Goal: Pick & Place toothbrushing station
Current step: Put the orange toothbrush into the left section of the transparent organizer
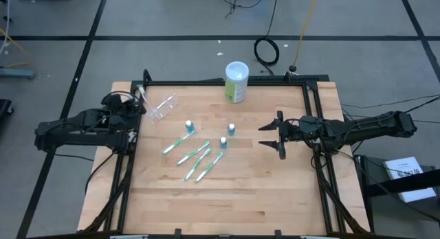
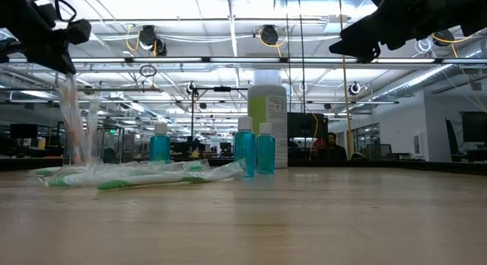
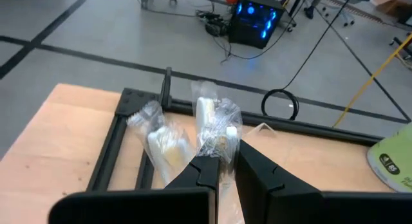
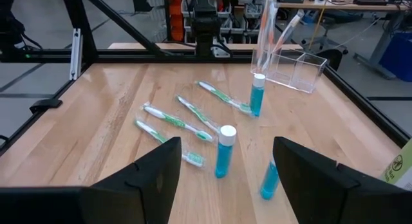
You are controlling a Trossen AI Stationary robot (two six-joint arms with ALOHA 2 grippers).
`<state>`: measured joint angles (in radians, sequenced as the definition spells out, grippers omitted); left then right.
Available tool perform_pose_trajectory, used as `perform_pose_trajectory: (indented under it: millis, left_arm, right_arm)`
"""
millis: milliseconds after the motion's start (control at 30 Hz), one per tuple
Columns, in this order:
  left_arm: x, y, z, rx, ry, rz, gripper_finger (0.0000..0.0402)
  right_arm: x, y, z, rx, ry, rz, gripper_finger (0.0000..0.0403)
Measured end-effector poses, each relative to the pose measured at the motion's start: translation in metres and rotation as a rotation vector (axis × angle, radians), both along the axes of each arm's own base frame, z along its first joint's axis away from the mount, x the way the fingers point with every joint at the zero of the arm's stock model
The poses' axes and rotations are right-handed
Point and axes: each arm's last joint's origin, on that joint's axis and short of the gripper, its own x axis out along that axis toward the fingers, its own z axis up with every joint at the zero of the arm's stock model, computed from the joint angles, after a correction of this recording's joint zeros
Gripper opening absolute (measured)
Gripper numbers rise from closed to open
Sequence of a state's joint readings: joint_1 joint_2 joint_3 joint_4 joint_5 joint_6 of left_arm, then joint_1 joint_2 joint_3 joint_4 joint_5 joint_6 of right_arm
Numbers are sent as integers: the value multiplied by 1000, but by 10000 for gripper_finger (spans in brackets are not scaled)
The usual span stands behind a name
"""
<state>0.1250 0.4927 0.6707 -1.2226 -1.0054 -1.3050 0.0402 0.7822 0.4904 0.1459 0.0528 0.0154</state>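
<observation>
Clear plastic holder (image 1: 161, 108) lies near the wooden table (image 1: 227, 198)'s far left corner. The left pincer (image 1: 139, 101), narrow, pinches wrapped pale toothbrushes (image 3: 215, 130) beside it. The right pincer (image 1: 273, 136) hangs wide and empty. Green-and-white toothbrushes (image 1: 196, 158) and teal white-capped tubes (image 1: 231, 130) lie mid-table. Slick wrapping could slip, or the light holder tip when brushes drop in.

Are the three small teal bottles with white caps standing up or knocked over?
Upright. All three small teal bottles with white caps stand cap-up on the wooden table; the low view shows them vertical too.
</observation>
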Motion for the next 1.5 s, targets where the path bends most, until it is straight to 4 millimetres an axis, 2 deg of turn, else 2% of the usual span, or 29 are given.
perform_pose_trajectory:
  millis: [300,800,1133,1300,1400,1500]
  left_arm:
    - [2,0,-13,-39,-41,32,26]
    - [6,0,-14,-44,-75,21,26]
    - [10,1,-44,-27,-59,64,26]
    - [10,1,-46,-20,-46,58,26]
    - [10,1,-46,-22,-44,55,36]
    - [10,1,-47,-29,-39,50,70]
  right_arm:
    - [0,0,0,-1,-1,1,238]
    - [0,0,0,0,-1,1,238]
    - [0,0,0,0,-1,2,238]
    - [0,0,0,0,-1,1,238]
    - [0,0,0,0,-1,2,238]
    - [0,0,0,0,-1,1,238]
